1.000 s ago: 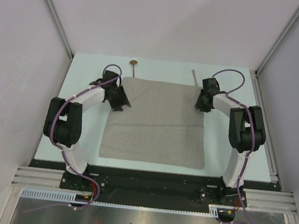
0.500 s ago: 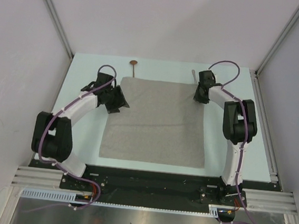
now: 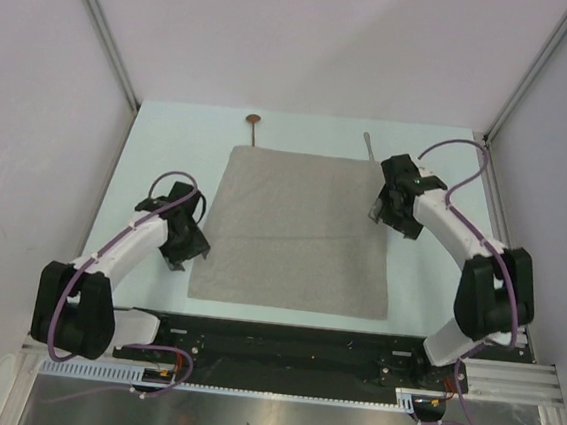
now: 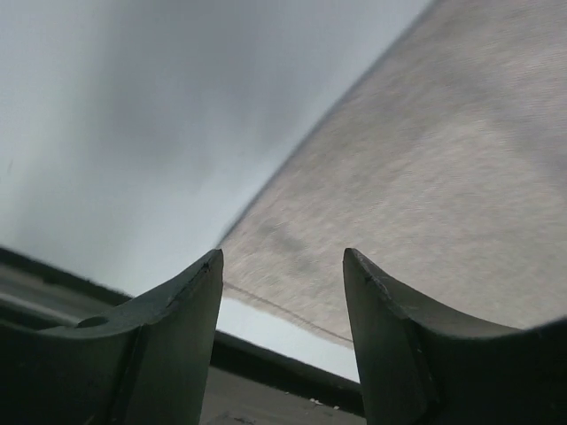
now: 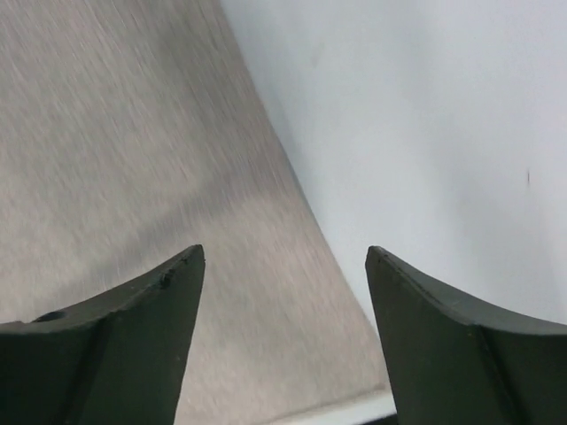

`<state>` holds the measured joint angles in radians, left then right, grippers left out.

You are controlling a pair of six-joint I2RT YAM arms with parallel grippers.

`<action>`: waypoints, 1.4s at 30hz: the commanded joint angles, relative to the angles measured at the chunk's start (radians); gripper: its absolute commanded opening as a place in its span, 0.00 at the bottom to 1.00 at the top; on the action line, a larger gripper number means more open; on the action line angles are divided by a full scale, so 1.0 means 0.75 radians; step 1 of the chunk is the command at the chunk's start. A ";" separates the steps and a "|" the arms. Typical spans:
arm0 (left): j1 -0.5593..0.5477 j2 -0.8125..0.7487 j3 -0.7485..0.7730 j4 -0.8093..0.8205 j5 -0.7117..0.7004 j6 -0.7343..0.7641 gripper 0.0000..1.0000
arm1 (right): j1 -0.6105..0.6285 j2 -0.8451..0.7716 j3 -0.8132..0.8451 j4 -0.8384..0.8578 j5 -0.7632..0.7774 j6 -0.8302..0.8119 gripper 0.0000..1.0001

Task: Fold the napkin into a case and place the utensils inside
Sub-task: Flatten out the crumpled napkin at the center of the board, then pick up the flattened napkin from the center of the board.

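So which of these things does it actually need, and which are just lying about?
Needed: large grey-beige woven cloth napkin; spoon with copper-brown round bowl; slender silver-grey knife.
Not needed: pale blue table underneath; purple cables on the arms.

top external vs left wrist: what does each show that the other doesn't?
Top external only: spoon and knife at the napkin's far edge, the right arm, and the napkin's full outline. Left wrist only: a close look at the napkin's near left corner and hem, framed by the open left fingers, which hold nothing. Both: the flat napkin on the pale table.
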<state>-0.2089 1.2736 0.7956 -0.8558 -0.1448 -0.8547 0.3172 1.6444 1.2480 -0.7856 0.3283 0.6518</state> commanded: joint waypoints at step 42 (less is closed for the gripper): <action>0.004 -0.129 -0.349 0.012 0.183 -0.126 0.00 | 0.158 -0.659 -0.889 -0.151 -0.235 0.726 0.59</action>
<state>-0.2070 1.1946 0.5549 -0.8738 -0.0212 -0.9672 0.4347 1.1492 0.5861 -0.9363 0.1314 1.1633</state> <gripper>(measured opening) 0.011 0.630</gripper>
